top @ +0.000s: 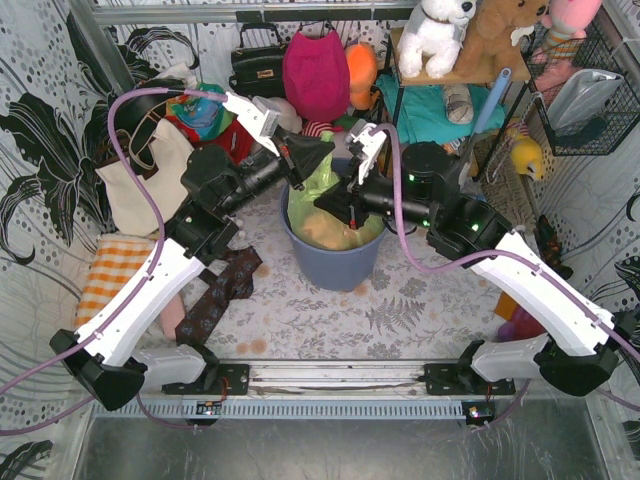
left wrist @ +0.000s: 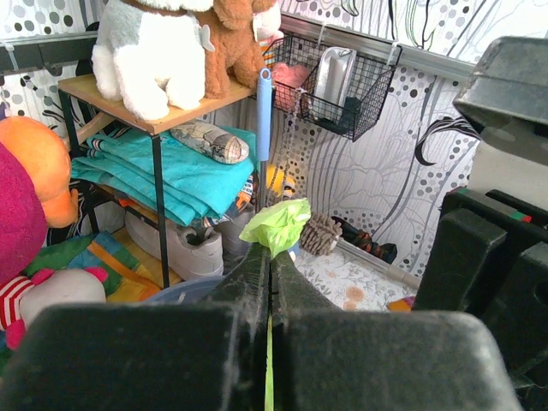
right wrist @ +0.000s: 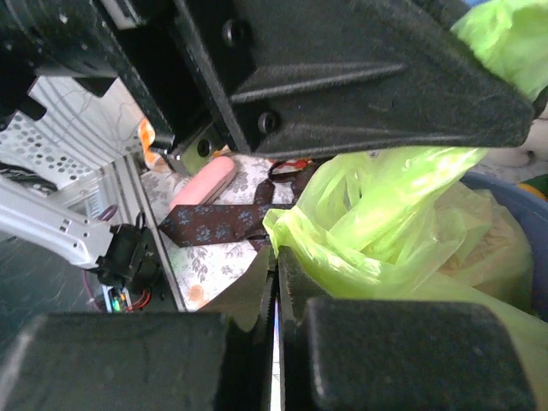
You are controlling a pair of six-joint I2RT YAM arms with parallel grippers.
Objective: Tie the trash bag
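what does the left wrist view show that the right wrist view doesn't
Only the left wrist view: the shelf with plush toys, folded teal cloth beneath it, and the wire basket on the wall.
Only the right wrist view: the dark patterned necktie and a pink object lying on the table.
Both: the lime-green trash bag, pinched in that arm's own shut jaws.
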